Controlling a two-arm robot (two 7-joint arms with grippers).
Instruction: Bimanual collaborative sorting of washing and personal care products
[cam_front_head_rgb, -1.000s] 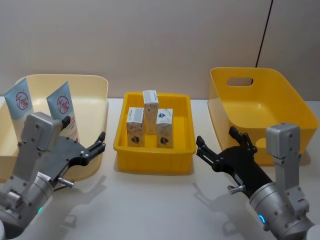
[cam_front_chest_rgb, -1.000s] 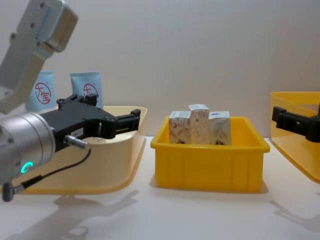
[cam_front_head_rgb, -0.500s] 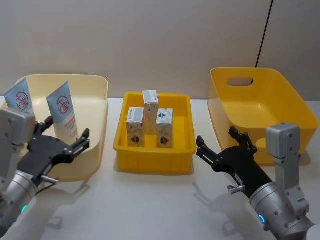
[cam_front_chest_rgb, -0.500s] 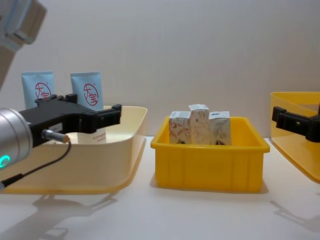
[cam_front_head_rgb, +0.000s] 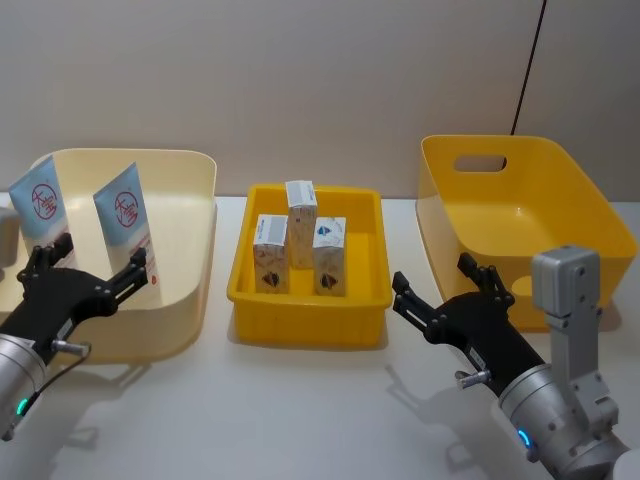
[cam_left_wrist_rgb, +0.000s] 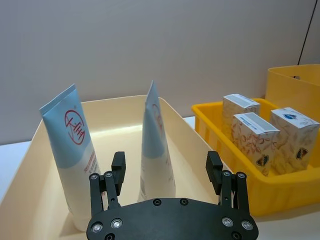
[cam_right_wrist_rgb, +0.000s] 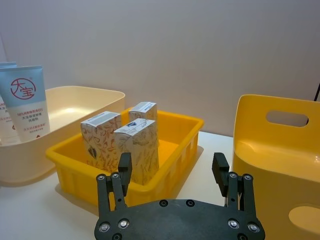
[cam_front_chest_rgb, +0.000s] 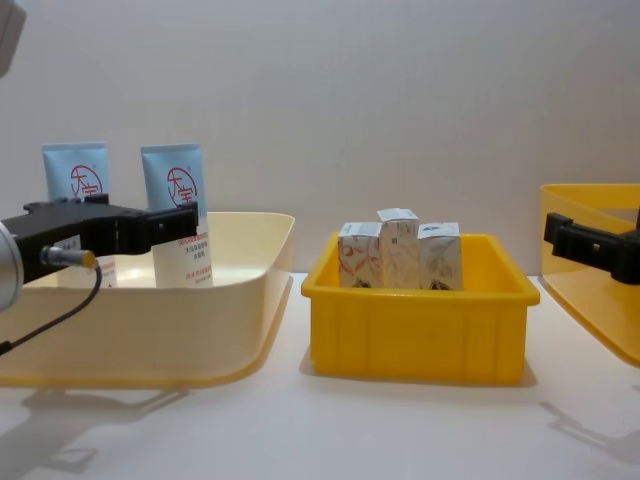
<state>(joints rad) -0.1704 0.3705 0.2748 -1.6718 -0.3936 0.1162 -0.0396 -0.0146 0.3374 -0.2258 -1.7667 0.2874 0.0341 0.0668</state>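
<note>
Two pale-blue tubes (cam_front_head_rgb: 38, 198) (cam_front_head_rgb: 124, 213) with red ringed logos stand upright in the cream tray (cam_front_head_rgb: 190, 190) at the left. Three small white cartons (cam_front_head_rgb: 301, 222) with orange swirl print stand in the low yellow bin (cam_front_head_rgb: 305, 325) in the middle. My left gripper (cam_front_head_rgb: 100, 255) hangs open over the tray's near side, just short of the tubes; in its wrist view the left gripper (cam_left_wrist_rgb: 166, 165) faces the right-hand tube (cam_left_wrist_rgb: 155, 145). My right gripper (cam_front_head_rgb: 432, 275) stands open and empty right of the low bin, its fingers pointing toward the cartons (cam_right_wrist_rgb: 135, 142).
A tall yellow bin (cam_front_head_rgb: 520, 200) with a handle slot stands at the right, nothing in it. Bare white table runs along the front of the tray and bins. A plain wall closes the back.
My left gripper has swung left, from the tray's right front corner to its near side facing the tubes. The right arm has held still.
</note>
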